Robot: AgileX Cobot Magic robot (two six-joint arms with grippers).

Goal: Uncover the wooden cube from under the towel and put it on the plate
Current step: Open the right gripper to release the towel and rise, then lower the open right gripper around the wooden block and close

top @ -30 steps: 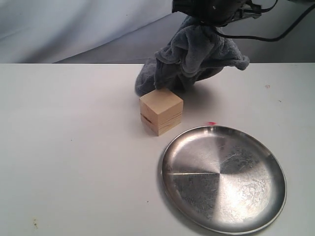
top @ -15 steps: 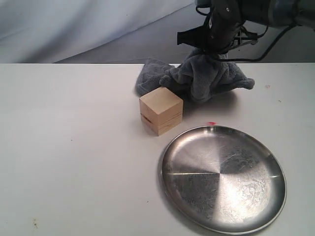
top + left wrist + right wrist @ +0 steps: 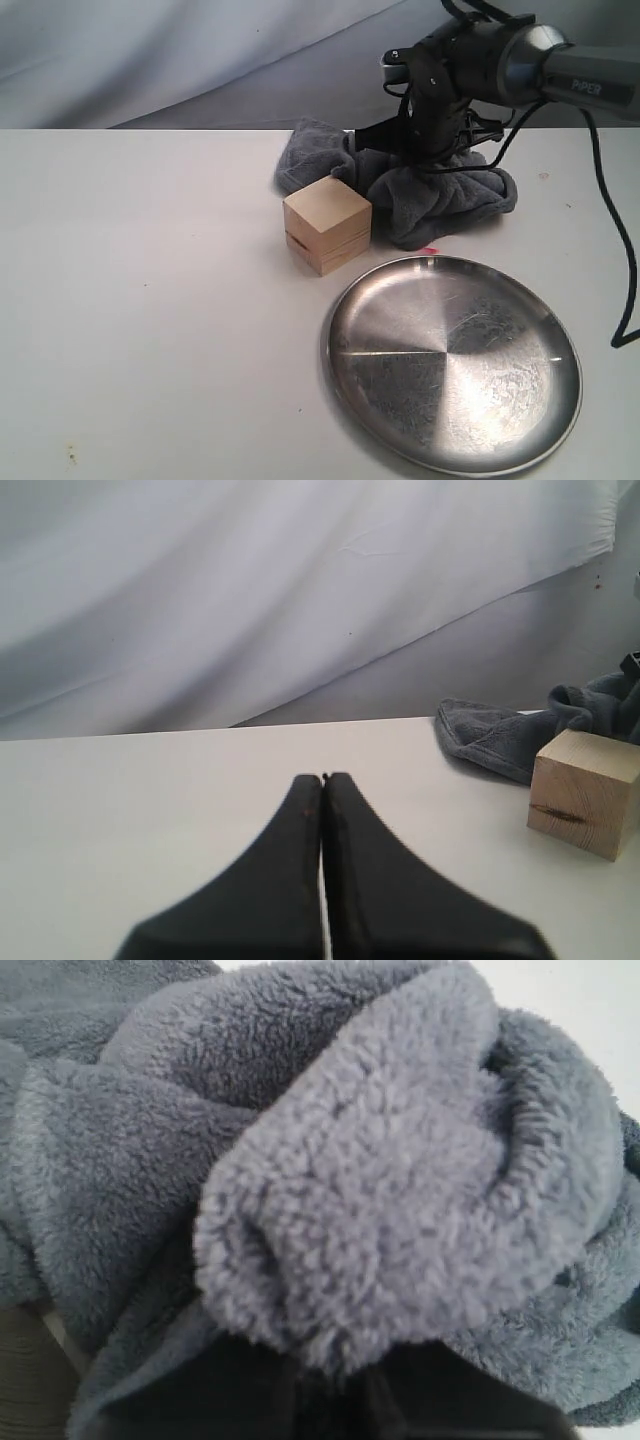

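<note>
You find the wooden cube [image 3: 327,225] on the table [image 3: 150,300], mid-scene. Towel [image 3: 450,195] heaped just behind it, spreading to its right. Plate [image 3: 455,360] in front of the towel, right of the cube and nearer, not touching it. Your right gripper [image 3: 425,158] sits atop the towel.

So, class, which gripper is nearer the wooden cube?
Right. The right gripper sits in the towel just behind the wooden cube; the left gripper, shut, is outside the exterior view, with the cube well ahead of it.
</note>
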